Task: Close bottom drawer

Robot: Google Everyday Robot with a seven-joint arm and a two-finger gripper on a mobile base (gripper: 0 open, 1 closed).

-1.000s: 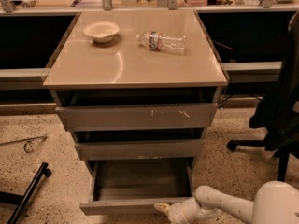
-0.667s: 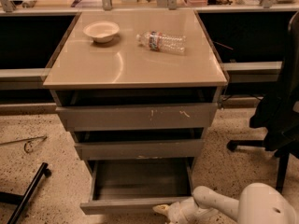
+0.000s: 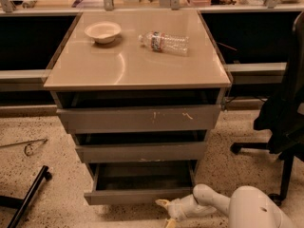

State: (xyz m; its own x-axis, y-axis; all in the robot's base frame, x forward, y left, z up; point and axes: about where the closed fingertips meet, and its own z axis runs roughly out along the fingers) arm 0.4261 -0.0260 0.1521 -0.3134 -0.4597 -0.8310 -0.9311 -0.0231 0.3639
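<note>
The bottom drawer [image 3: 137, 196] is the lowest of three grey drawers. It stands partly pulled out, and its shallow grey interior [image 3: 142, 175] shows. My gripper [image 3: 166, 213] is low by the floor, just in front of the right part of the drawer's front and slightly below its lower edge. Its yellowish fingertips [image 3: 161, 203] are spread apart and hold nothing. The white arm [image 3: 247, 210] comes in from the lower right.
The middle drawer [image 3: 142, 151] and the scratched top drawer [image 3: 140, 118] stand slightly out. A white bowl [image 3: 102, 31] and a plastic bottle [image 3: 164, 41] lie on the cabinet top [image 3: 133, 70]. A black office chair [image 3: 285, 122] stands at right, a black bar [image 3: 28, 194] at left.
The bottom drawer's front has moved back toward the cabinet, so less of its interior shows. My gripper has stayed at the front's right part, and the arm has shifted slightly.
</note>
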